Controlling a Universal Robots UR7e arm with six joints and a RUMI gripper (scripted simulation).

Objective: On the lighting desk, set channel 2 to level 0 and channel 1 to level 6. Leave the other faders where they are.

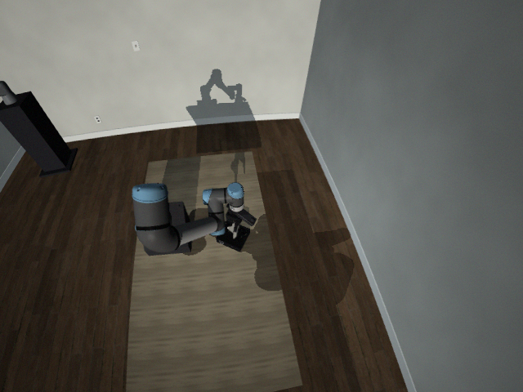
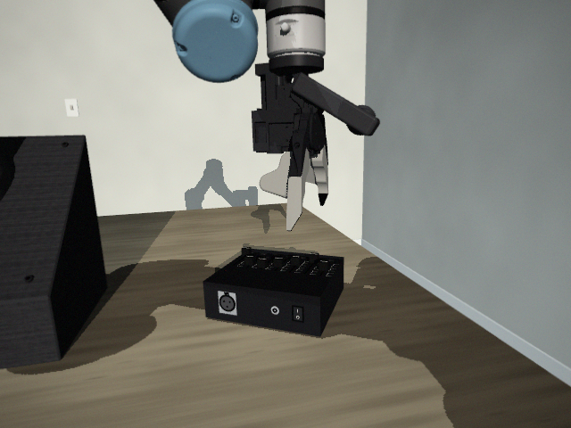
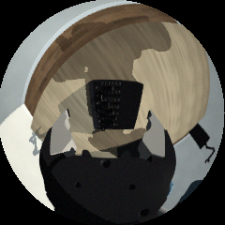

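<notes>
The lighting desk (image 1: 237,241) (image 2: 272,294) (image 3: 127,100) is a small black box on the wooden table top (image 1: 211,316) (image 2: 277,377). A row of fader slots (image 2: 288,264) (image 3: 107,105) runs across its top; the knobs are too small to read their levels. Its near side carries a round socket, a jack and a switch. My gripper (image 1: 233,228) (image 2: 307,214) (image 3: 108,110) is open and empty. It hangs straight above the desk's top, clear of the faders, with the fingers pointing down.
The arm's black base block (image 2: 41,249) (image 1: 181,212) stands left of the desk. A grey wall (image 2: 460,160) rises close behind and to the right. A black column (image 1: 35,135) stands on the floor at the far left.
</notes>
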